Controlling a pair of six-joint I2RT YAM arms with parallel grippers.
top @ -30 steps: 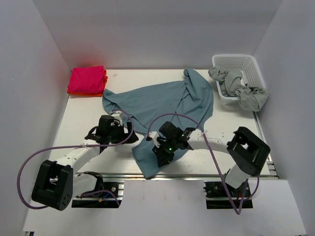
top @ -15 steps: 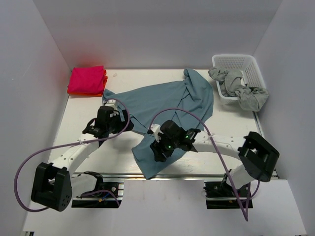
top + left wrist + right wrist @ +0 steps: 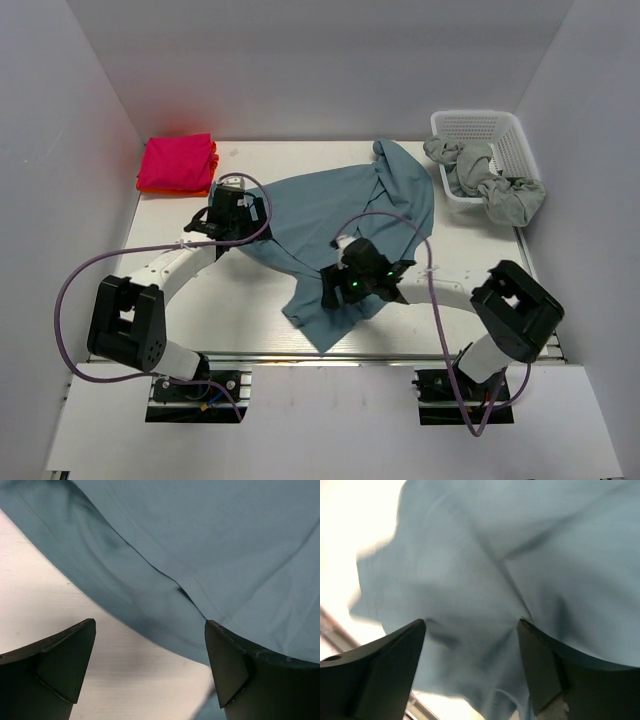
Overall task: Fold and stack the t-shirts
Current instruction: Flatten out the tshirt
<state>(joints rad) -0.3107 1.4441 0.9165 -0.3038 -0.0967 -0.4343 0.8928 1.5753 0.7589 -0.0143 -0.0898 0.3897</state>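
The teal-blue t-shirt [image 3: 340, 205] lies unfolded and wrinkled on the table [image 3: 245, 300], so the step in hand seems to be spreading it flat before the first fold. The left end effector [image 3: 150, 625] is released, its jaws wide with nothing between them. The edge of the shirt runs just ahead of its fingertips. The right end effector [image 3: 471, 622] is also released, its jaws apart above a bunched part of the same shirt.

To do this step well, each one should probably pinch an edge or corner. Then both should pull apart evenly, low over the table, so that no crease is trapped.

Well beyond the left end effector sits a folded pink t-shirt [image 3: 178, 162]. Grey t-shirts [image 3: 490, 180] hang from the basket [image 3: 480, 125], far beyond the right one. No label, brand or writing can be read.
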